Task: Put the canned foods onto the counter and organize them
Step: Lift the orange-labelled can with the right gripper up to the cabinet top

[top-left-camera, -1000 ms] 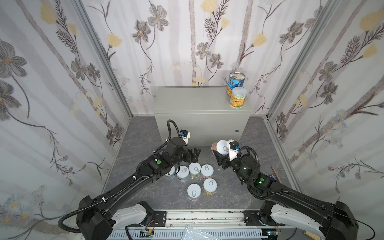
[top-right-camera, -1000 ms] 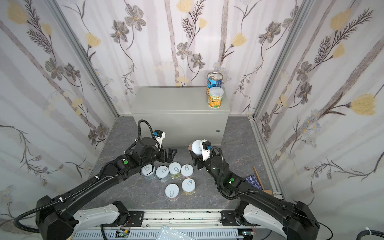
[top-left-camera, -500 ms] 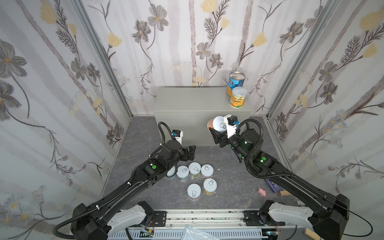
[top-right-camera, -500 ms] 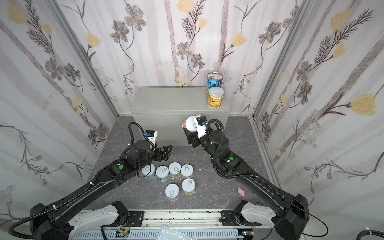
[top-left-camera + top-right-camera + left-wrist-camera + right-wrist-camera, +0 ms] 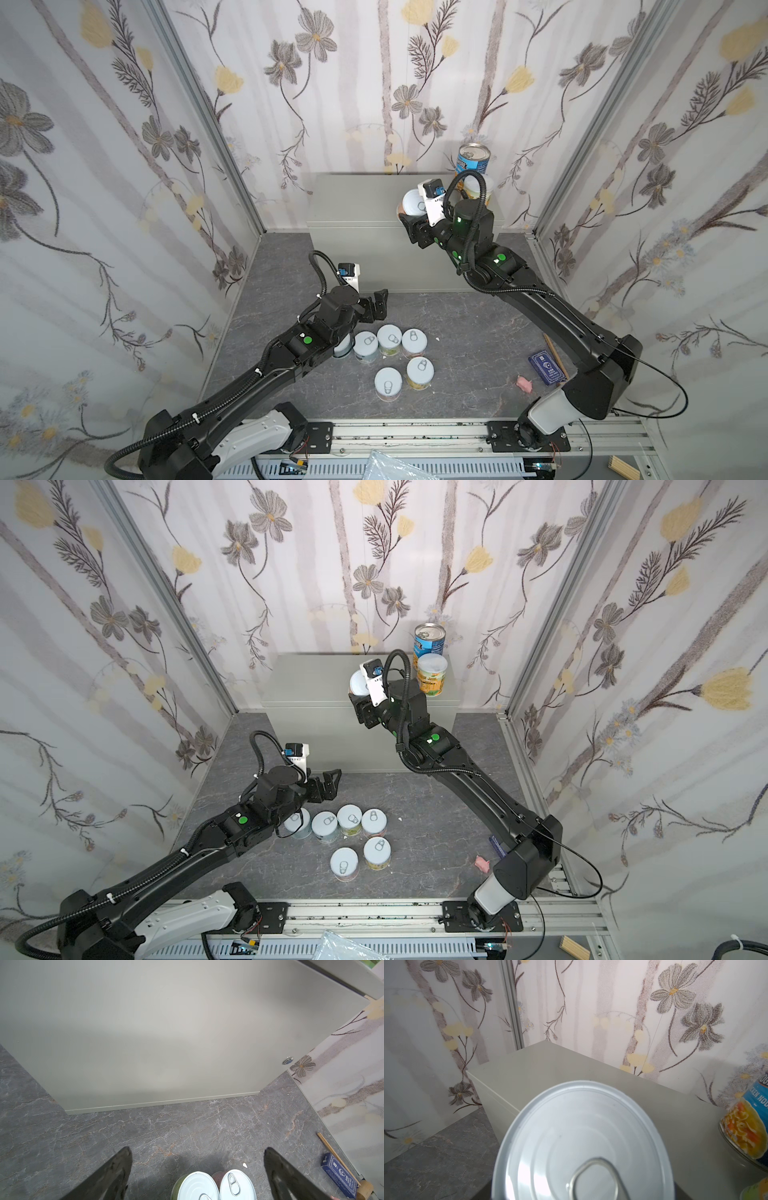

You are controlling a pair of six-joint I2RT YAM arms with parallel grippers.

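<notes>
Floral wallpaper closes the cell on three sides, with a dark marbled floor (image 5: 457,332) below and the grey counter (image 5: 353,199) against the back wall. The right claw (image 5: 415,226) is clamped on a short can (image 5: 413,202), carried in the air over the counter's front edge, right of its middle and apparently not yet set down. The left claw (image 5: 376,307) hangs with its jaws wide apart and nothing between them, over the six short cans (image 5: 389,337) clustered upright on the floor. A tall blue can (image 5: 473,160) and an orange-yellow can (image 5: 432,679) already stand at the counter's right end.

The main risks, as I judge them:
- The held can sits near the front edge, so a release there could leave it half off and let it tip to the floor.
- The right arm passes just beside the orange-yellow can, so a sideways swing could knock it over.
- The claw's underside could clip the counter's edge on the way down.

The held can is squat, wider than tall, so it has no real long axis. Its round axis stands near vertical, seemingly tipped a little. Its white lid faces up, with the pull-tab on the wrist side in the right wrist view.
</notes>
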